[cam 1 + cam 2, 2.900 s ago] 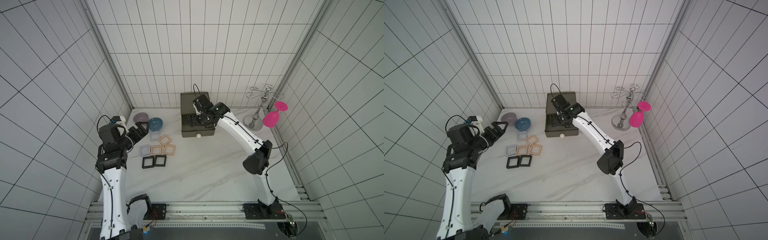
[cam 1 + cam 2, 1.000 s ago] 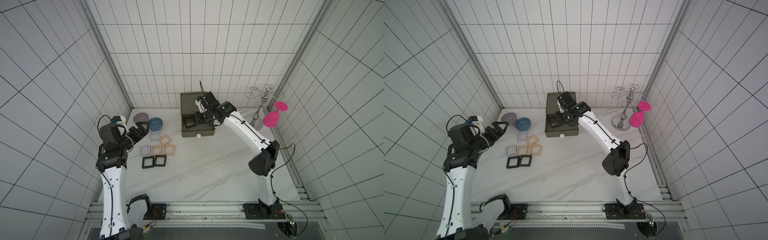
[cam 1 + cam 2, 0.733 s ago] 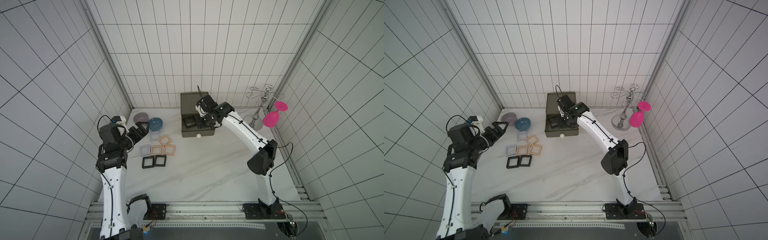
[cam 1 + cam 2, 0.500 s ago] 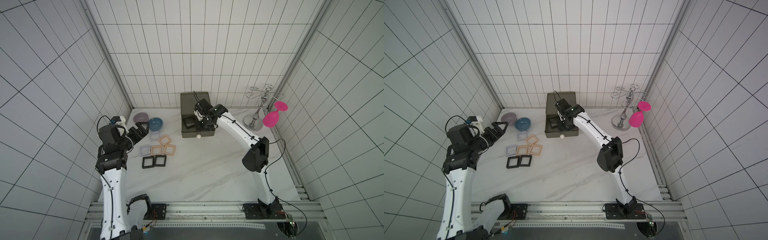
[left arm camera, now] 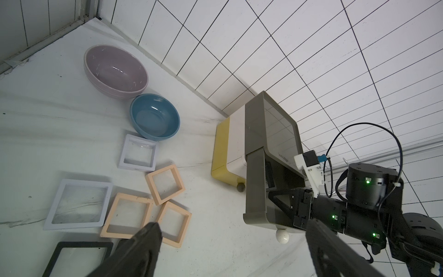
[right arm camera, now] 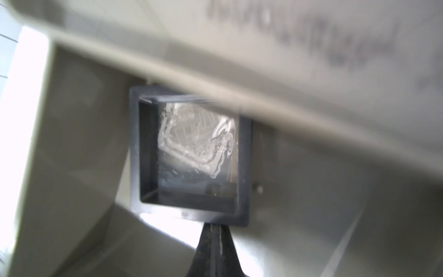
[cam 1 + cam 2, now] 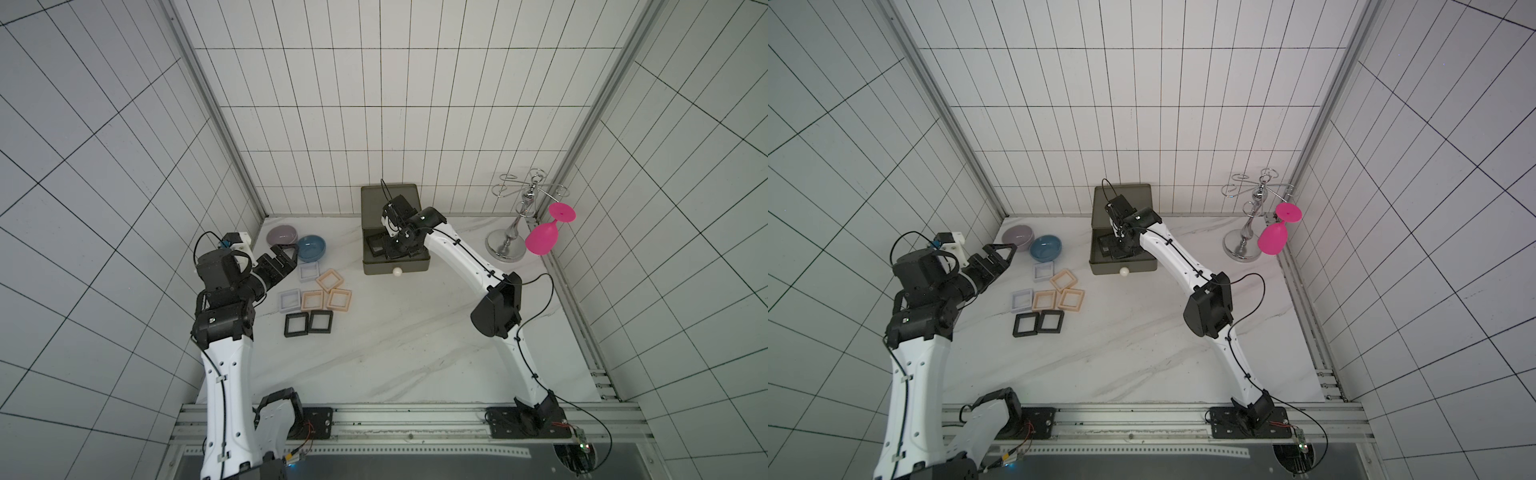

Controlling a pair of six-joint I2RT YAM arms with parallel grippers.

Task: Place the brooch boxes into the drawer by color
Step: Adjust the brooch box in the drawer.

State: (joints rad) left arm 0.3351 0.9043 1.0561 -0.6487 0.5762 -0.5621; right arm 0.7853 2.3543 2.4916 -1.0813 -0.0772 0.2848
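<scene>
The drawer [image 7: 390, 195] stands at the back wall with its dark olive top tier pulled out [image 7: 1123, 266]. One black brooch box [image 6: 191, 211] lies inside it. My right gripper [image 6: 215, 225] is shut, its tips against that box's rim, reaching down into the tier [image 7: 392, 245]. On the table to the left lie two lavender brooch boxes [image 7: 309, 272], three peach ones [image 7: 312, 300] and two black ones [image 7: 296, 324]. My left gripper [image 7: 286, 255] hangs open and empty beside the blue bowl, above the boxes [image 5: 235, 227].
A lilac bowl [image 7: 281, 235] and a blue bowl [image 7: 311, 247] sit in the back left corner. A chrome rack [image 7: 515, 232] with a pink glass [image 7: 540, 241] stands at the back right. Tiled walls close in on three sides.
My right gripper, shut, has come down over the open tier, to the black box's rim. The left arm has not moved.
</scene>
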